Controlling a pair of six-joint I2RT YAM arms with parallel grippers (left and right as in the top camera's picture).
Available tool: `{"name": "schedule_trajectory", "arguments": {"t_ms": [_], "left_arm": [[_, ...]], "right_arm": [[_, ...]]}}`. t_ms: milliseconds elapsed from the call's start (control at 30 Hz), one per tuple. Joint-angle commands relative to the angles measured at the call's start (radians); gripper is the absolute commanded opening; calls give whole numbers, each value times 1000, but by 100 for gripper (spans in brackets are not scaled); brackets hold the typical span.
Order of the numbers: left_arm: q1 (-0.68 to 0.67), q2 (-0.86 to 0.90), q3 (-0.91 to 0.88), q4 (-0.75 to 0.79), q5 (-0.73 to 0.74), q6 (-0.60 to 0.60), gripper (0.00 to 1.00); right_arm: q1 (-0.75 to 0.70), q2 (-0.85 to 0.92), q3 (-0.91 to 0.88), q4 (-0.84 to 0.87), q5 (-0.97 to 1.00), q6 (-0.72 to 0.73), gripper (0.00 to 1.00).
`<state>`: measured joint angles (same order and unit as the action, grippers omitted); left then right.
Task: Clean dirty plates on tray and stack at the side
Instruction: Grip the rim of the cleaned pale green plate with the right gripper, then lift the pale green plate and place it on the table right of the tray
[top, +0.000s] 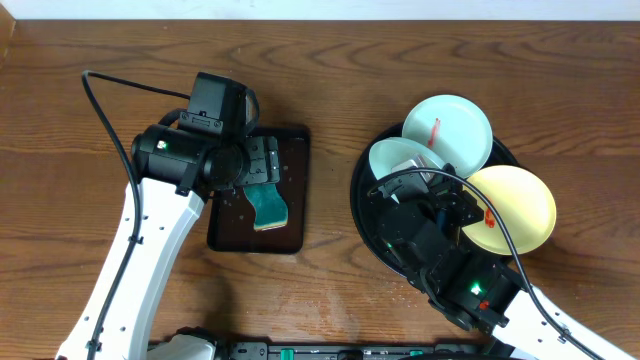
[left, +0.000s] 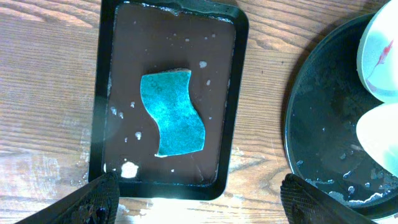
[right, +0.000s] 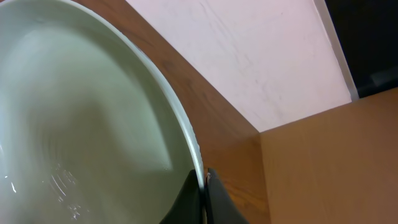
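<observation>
Right claw (right: 203, 186) pinching mint plate (right: 93, 118) rim; plate seemingly tilted up.

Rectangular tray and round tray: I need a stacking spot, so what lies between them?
Only bare wood tabletop, as the overhead and left wrist views show.

You're working on a brown tabletop (top: 330, 60) of low-sheen wood grain. The rectangular black tray (left: 239, 93) has a glossy rim and a floor beaded with wet drops, and the teal sponge (left: 174, 112) looks rough and fibrous. The round tray (left: 317, 155) is glossy black too (speckled with droplets), and the mint-white plate (right: 74, 112) and yellow plate (top: 515, 205) shine smooth, like glazed ceramic.
</observation>
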<state>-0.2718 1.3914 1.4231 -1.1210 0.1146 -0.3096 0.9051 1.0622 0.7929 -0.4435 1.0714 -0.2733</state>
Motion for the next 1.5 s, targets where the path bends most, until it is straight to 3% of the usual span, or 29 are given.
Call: {"name": "schedule_trajectory", "arguments": {"t_ms": [0,667,967,1067,1133,1267,1367,1467], "left_arm": [[1,-2,6,-3,5,10,83],[1,-2,6,-3,5,10,84],[1,-2,6,-3,5,10,84],[1,-2,6,-3,5,10,84],[1,-2,6,-3,5,10,84],[1,-2,6,-3,6,10,84],[1,-2,6,-3,5,10,84],[1,-2,6,-3,6,10,84]], "right_arm": [[6,0,20,6,31,-1,1],[6,1,20,6,31,3,1],[3,1,20,2,31,84,1],[-20,1,19,-13,15,214,1],[-55,1,19,-52,-93,344,1],[-183,21,10,-88,-501,579,1],[-304,50,10,-89,-851,608,1],[-439,39,16,-103,-1036,609,1]]}}
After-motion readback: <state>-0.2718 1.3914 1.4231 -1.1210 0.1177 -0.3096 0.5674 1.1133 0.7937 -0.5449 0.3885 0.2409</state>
